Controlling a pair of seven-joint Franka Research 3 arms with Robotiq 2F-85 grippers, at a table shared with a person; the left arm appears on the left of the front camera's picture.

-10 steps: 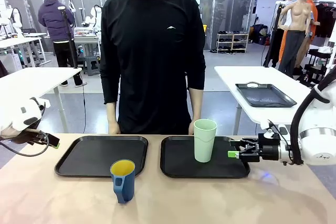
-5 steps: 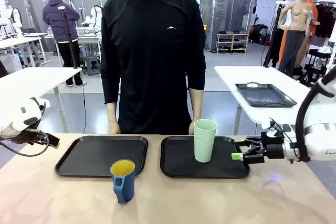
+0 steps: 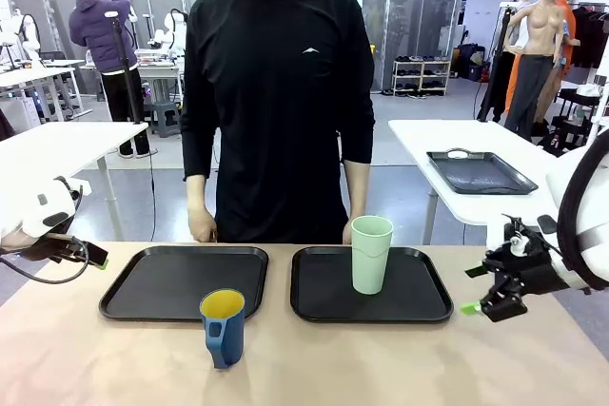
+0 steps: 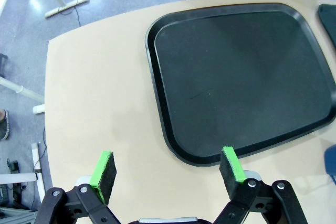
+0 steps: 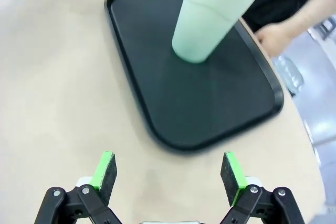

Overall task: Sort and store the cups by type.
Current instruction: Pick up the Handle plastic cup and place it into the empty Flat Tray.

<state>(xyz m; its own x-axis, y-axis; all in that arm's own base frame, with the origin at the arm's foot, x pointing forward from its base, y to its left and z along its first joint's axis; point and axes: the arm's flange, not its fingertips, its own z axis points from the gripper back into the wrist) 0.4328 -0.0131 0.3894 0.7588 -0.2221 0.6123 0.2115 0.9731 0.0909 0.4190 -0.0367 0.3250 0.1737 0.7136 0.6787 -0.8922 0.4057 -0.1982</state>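
A tall mint-green tumbler [image 3: 371,254] [image 5: 212,17] stands upright on the right black tray [image 3: 423,303] [image 5: 210,108]. In front of the left black tray [image 3: 152,282] [image 4: 236,77], a dark blue mug [image 3: 223,328] with a yellow inside sits on the bare table. My right gripper [image 3: 474,290] [image 5: 168,174] hangs open and holds nothing, just off the right tray's right edge and well clear of the tumbler. My left gripper [image 3: 93,260] [image 4: 168,169] is open over the table's left end, short of the left tray's corner.
A person stands at the far edge, with one hand [image 3: 202,228] behind the left tray and the other [image 3: 350,232] [image 5: 278,38] behind the right tray. Bare tabletop [image 3: 381,358] runs along the front. A side table with another tray [image 3: 481,173] stands behind on the right.
My right gripper has pulled back to the right, away from the tumbler, and tipped downward. The left arm and both cups have stayed still.
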